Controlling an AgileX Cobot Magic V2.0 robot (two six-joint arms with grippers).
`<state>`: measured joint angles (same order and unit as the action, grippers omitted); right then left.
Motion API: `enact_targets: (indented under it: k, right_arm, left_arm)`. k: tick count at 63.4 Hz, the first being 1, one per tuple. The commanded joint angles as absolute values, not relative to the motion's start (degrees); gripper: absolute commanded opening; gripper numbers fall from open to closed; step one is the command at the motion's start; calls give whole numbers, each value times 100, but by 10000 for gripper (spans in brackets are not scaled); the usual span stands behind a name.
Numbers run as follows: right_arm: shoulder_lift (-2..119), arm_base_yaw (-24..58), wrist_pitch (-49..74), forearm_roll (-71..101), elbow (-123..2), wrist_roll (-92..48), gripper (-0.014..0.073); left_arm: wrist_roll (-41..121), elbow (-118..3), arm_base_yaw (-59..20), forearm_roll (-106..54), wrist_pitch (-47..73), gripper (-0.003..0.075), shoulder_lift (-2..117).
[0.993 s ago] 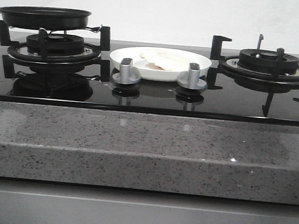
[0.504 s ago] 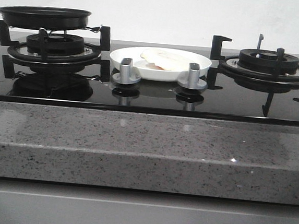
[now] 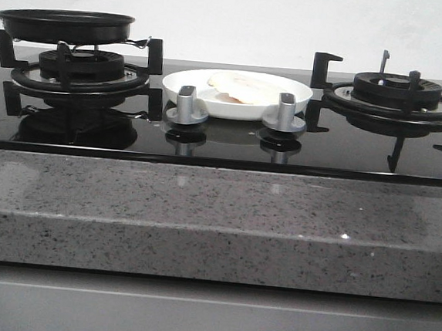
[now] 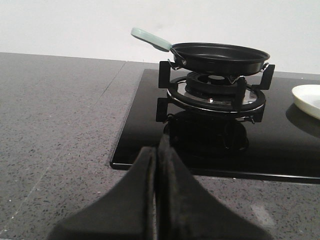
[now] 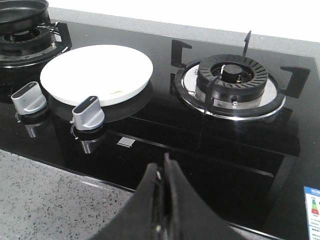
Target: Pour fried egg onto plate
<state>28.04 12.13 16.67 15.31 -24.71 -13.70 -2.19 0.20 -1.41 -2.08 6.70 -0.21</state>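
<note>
The fried egg (image 3: 242, 87) lay on the plate (image 3: 189, 84), which sat on the black hob between the two burners, just behind the two knobs (image 3: 187, 106). The pan (image 3: 64, 24) rested on the burner at nine o'clock of the plate. The left gripper (image 4: 159, 150) and the right gripper (image 5: 163, 172) had their jaws pressed together, holding nothing, above the worktop (image 3: 216, 219).

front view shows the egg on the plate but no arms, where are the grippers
observer: the left gripper is shut and empty, low over the grey counter beside the hob, facing the pan.
operator: and the right
observer: the right gripper is shut and empty too, low in front of the hob, with the plate and right burner ahead of it.
operator: pan handle?
observer: a pale green handle, nothing touching it.
</note>
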Motion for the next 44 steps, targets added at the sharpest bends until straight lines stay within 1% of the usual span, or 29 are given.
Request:
enact_targets:
  k: [1, 11, 20, 26, 30, 37, 44]
  right_arm:
    - [2810, 1218, 1255, 1547, -2627, -1409, -108]
    - [2810, 1269, 1164, 1552, -2590, -1402, -108]
    - [2602, 1208, 429, 1085, -2196, -1114, -108]
    - [2159, 919, 63, 580, -1720, -562, -108]
    - [1791, 683, 39, 466, -1324, -366, -108]
    - [1230, 433, 44, 440, -675, -350, -108]
    - [591, 388, 49, 440, -77, -350, -108]
  left_arm:
    - [-262, 54, -194, -263, 145, -20, -124]
    - [-262, 54, -194, -263, 145, -20, -124]
    - [-262, 54, -184, -263, 145, -20, -124]
    - [-262, 54, -184, -263, 145, -20, -114]
    - [-262, 54, -184, -263, 145, -20, -114]
    - [-262, 54, -184, -263, 145, -20, -114]
    - [-262, 54, -184, -263, 145, -20, -114]
